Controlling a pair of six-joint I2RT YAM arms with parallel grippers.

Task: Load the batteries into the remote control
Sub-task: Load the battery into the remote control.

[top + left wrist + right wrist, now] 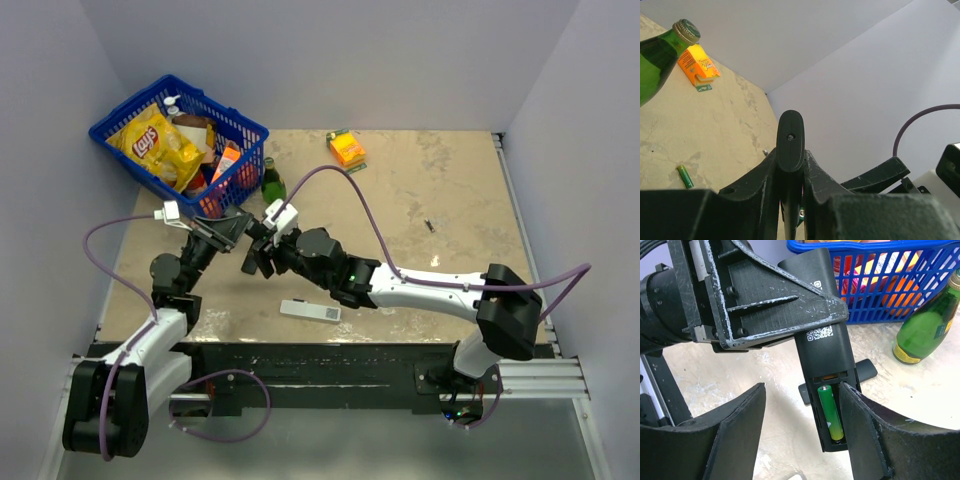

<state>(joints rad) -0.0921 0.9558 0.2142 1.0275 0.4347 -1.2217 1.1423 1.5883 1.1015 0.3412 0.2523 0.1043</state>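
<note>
With the left gripper (790,172) clamped on the remote control (822,340) mid-frame, the right gripper (802,432), spread wide and empty, should back straight off the seated battery (830,412) without knocking it loose.

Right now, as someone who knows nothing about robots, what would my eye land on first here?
Probably the black remote control, clamped in the left tool above the table, its back open with one green battery seated inside and the right tool open around that end. Next, the blue basket at the far left corner, with a bright yellow chips bag in it.
</note>
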